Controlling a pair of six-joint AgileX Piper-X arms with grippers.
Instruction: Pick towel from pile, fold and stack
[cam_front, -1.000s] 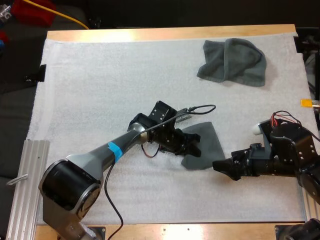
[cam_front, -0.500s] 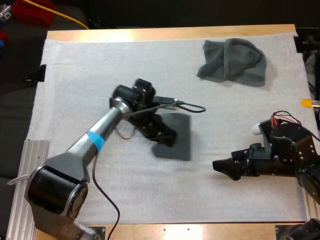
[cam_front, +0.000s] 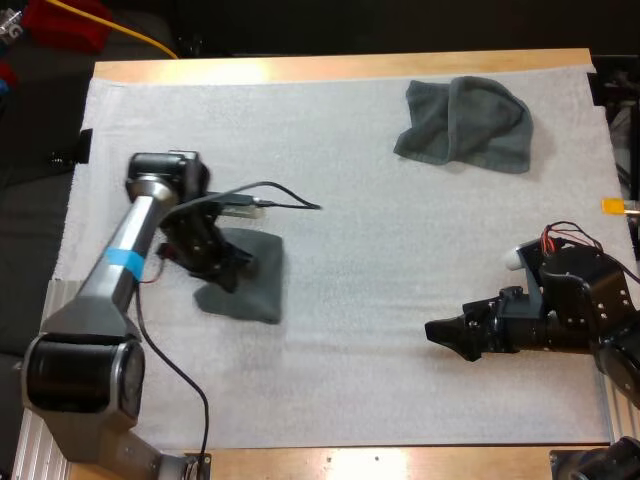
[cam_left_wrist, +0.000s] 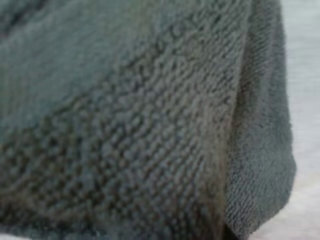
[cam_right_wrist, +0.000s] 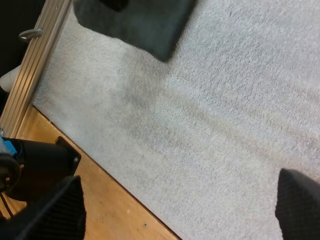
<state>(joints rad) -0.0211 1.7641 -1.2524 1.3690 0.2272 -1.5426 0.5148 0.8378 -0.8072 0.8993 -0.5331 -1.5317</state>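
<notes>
High view: towel (cam_front: 250, 292), perhaps in hand (cam_front: 231, 272)

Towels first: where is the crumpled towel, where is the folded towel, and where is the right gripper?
crumpled towel (cam_front: 465, 120), high view, middle of its bunched cloth.
folded towel (cam_front: 262, 295), high view, its bare part beside the arm.
right gripper (cam_front: 435, 332), high view, between its fingertips.

Table: a wooden table (cam_front: 340, 66), its pale boards showing along the far side and the near edge.
Cover: a white mat (cam_front: 400, 270) with a nubby surface lies over nearly the whole top.
Left side: a ribbed metal rail (cam_front: 55, 330) runs just beside the mat's left border.
Beyond the table: dark space, with a yellow cable (cam_front: 140, 35) and a red object (cam_front: 65, 22) at the far left.
Light: even, shadows soft.
</notes>
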